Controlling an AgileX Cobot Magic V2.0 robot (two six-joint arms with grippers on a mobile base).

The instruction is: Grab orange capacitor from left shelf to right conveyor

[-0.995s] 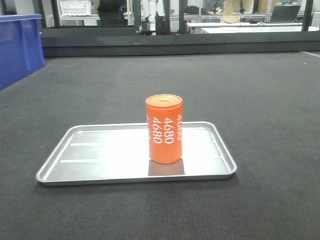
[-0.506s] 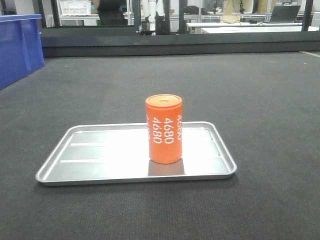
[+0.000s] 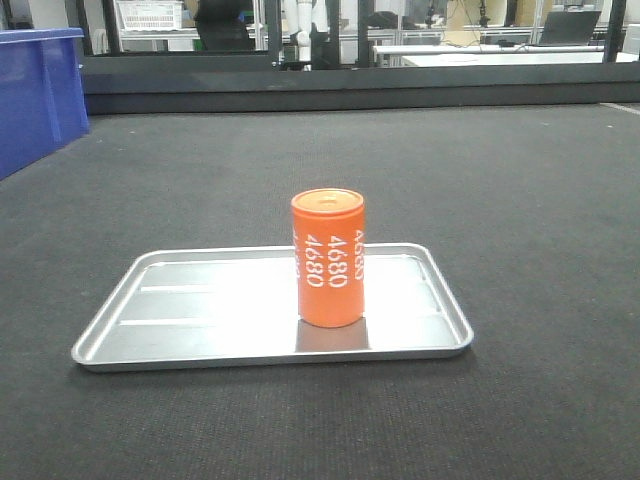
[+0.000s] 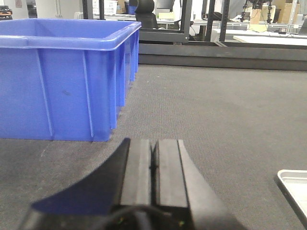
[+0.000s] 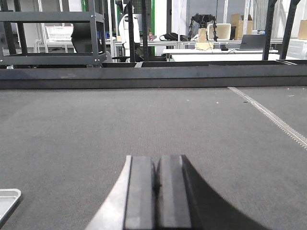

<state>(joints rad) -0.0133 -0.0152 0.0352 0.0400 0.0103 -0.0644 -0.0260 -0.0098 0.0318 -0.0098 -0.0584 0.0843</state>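
Note:
The orange capacitor, marked "4680" in white, stands upright on a shallow silver tray that lies on the dark grey conveyor belt. No gripper touches it. My left gripper is shut and empty, low over the belt beside a blue bin. My right gripper is shut and empty, low over the bare belt. The stainless-steel left shelf is out of view.
A large blue plastic bin stands on the belt at the left, also at the front view's left edge. A tray corner shows in each wrist view. A dark frame rail bounds the belt's far side.

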